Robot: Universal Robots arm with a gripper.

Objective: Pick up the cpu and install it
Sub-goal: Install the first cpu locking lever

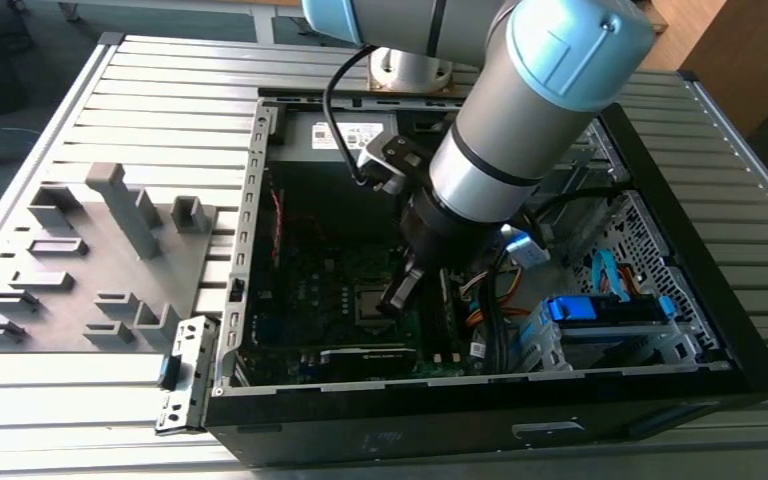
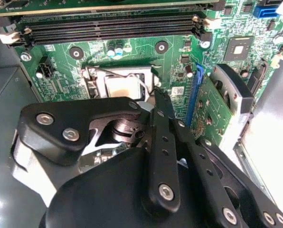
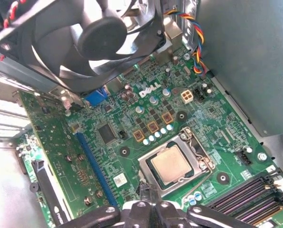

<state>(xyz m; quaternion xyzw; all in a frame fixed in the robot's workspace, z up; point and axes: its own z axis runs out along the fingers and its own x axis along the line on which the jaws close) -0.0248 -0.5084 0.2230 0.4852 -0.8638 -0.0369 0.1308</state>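
Cpu (image 3: 170, 164) lay seated inside the socket frame (image 3: 175, 161) on the motherboard (image 3: 146, 128), just beneath the claw (image 2: 155, 102), whose fingers looked drawn together on nothing. Judged risk: the frame seemed unlatched, so a low claw could nudge the chip askew or snag the thin lever (image 2: 144, 85) beside it.

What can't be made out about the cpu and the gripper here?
- Exterior view: the cpu's seat in the socket shows only dimly beside the gripper.
- Second wrist view: the near edge of the cpu is covered by the gripper's black links.
- First wrist view: the cpu lies in the socket; whether the frame is latched cannot be told.
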